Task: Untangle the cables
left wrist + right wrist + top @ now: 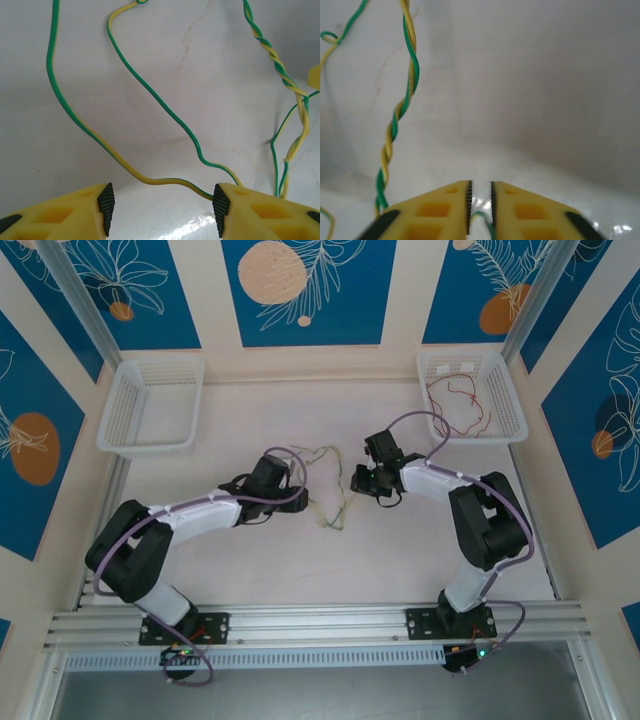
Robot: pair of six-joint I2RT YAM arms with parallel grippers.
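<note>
Green-and-yellow cables [343, 502] lie tangled on the white table between my two grippers. My left gripper [300, 495] is at their left side. In the left wrist view the left gripper [162, 207] stands open, and one green-and-yellow cable [150, 179] runs across the gap and touches the right fingertip [220, 205]. A twisted pair [275, 57] lies at the right of that view. My right gripper [360, 478] is at the tangle's right side. In the right wrist view the right gripper [481, 202] is nearly shut, with a green-and-yellow cable [481, 220] between its fingertips and a twisted pair [400, 110] to its left. A red cable [465, 390] lies in the right basket.
A white mesh basket [150, 440] stands at the back left and another basket [518, 420] at the back right. Lilac-grey arm cables [420, 420] loop over the right arm near that basket. Aluminium rails [320, 620] run along the near edge.
</note>
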